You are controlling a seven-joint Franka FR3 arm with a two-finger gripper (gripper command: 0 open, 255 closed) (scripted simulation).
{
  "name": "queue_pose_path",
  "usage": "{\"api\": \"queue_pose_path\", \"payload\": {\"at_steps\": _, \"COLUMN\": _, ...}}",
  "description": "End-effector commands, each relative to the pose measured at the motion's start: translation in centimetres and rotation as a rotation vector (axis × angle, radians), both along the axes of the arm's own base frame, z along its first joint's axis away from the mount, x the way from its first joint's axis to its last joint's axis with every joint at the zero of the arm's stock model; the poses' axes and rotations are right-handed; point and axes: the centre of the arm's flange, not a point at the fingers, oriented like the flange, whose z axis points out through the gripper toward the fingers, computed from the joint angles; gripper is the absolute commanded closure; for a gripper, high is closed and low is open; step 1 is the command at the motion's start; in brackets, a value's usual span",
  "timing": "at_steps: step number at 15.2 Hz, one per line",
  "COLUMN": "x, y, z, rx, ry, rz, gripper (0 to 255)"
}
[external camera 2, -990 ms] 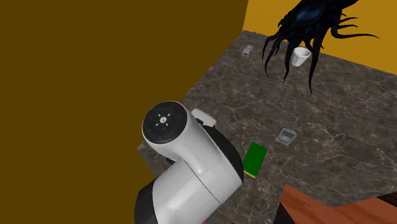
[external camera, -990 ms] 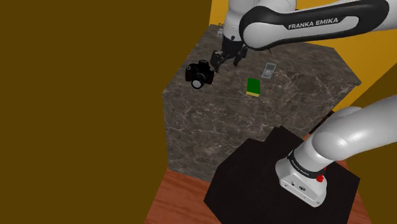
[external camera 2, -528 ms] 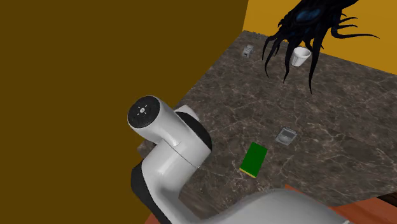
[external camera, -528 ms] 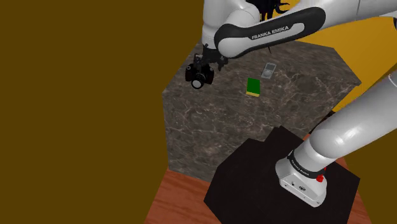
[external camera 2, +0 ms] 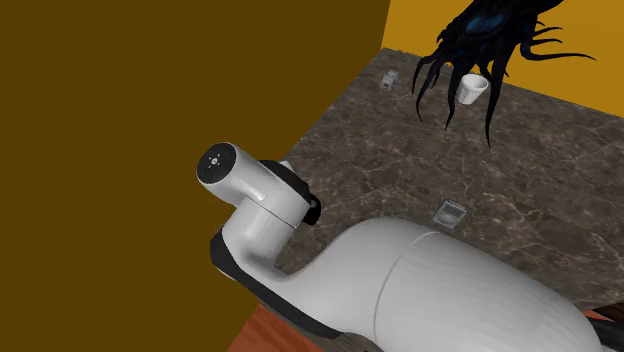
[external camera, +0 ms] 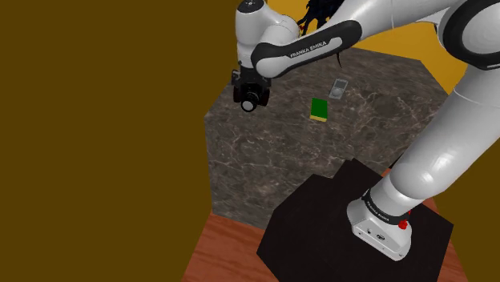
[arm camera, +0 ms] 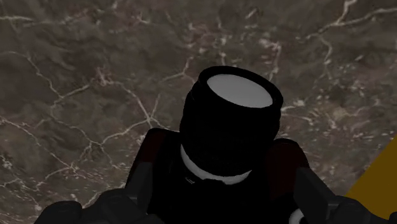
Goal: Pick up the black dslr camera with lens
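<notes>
Shoulder view, hidden: the arm's (external camera: 298, 53) wrist link hangs directly over the camera (external camera: 252, 97), and the tool is lost against the black body.
Second exterior view, hidden: white arm links cover the near side of the table (external camera 2: 520, 180); the camera lies behind them.
Wrist view, hard to read: the tool (arm camera: 198, 202), its fingers (arm camera: 316, 194) and the camera body are all black, so their edges merge. The finger bases are cut off by the frame edge.
Tool state: jaws apart, one finger on each side of the camera body. Whether the pads touch it cannot be read.
Camera place: on the marbled table near its corner edge, at 9 o'clock from the green book (external camera: 320, 109). A grey handset (external camera: 339, 88) lies at 1 o'clock from the book.
Camera heading: the lens (arm camera: 236, 121) front faces about 6 o'clock in the shoulder view, toward the table edge. In the wrist view the barrel runs away from the tool.
Long axis: the body runs finger to finger, crosswise to the barrel.
Writing: "FRANKA EMIKA" in white on the dark forearm band. The camera's markings are too dark to read.
</notes>
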Motion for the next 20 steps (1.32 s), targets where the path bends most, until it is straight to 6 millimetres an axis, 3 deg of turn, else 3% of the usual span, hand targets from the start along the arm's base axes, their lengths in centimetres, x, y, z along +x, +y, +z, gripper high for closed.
{"api": "queue_pose_path", "payload": {"at_steps": 1, "x": 0.2, "y": 0.0, "z": -1.1, "rx": 0.000, "ry": -0.002, "rz": -0.007, "gripper": 0}}
{"api": "queue_pose_path", "payload": {"at_steps": 5, "x": 0.2, "y": 0.0, "z": -3.5, "rx": 0.000, "ry": -0.002, "rz": -0.007, "gripper": 0}}
{"api": "queue_pose_path", "payload": {"at_steps": 7, "x": 0.2, "y": 0.0, "z": -3.5, "rx": 0.000, "ry": -0.002, "rz": -0.007, "gripper": 0}}
{"api": "queue_pose_path", "payload": {"at_steps": 8, "x": 0.2, "y": 0.1, "z": -3.5, "rx": 0.000, "ry": -0.002, "rz": -0.007, "gripper": 255}}
{"api": "queue_pose_path", "payload": {"at_steps": 17, "x": 0.2, "y": 0.0, "z": -3.5, "rx": 0.000, "ry": -0.002, "rz": -0.007, "gripper": 255}}
{"api": "queue_pose_path", "payload": {"at_steps": 20, "x": 0.2, "y": 0.0, "z": -2.0, "rx": 0.000, "ry": -0.002, "rz": -0.007, "gripper": 255}}
